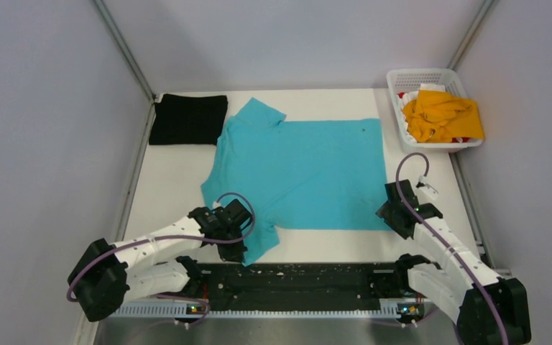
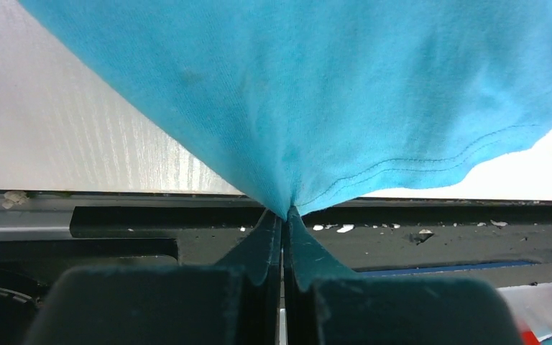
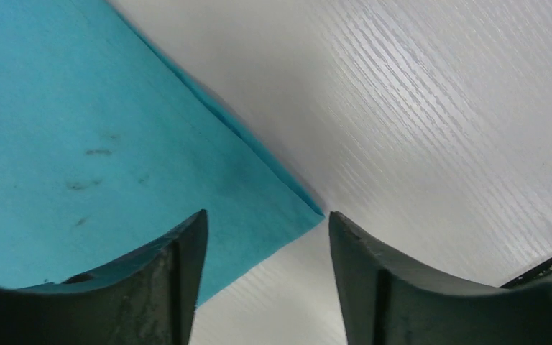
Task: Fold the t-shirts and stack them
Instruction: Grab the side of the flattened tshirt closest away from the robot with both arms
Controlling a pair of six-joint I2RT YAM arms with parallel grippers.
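The turquoise-blue t-shirt [image 1: 298,169] lies spread flat in the middle of the table. My left gripper [image 1: 234,248] is shut on its near left sleeve; in the left wrist view the cloth [image 2: 309,93] rises from the pinched fingertips [image 2: 284,213]. My right gripper [image 1: 390,215] is open at the shirt's near right corner [image 3: 309,210], which lies between its fingers on the table. A folded black t-shirt [image 1: 188,118] lies at the far left. The orange-yellow t-shirt [image 1: 442,115] is crumpled in the basket.
A white lattice basket [image 1: 401,77] stands at the far right corner. A black rail [image 1: 309,284] runs along the near edge between the arm bases. Grey walls close in the left, right and back sides.
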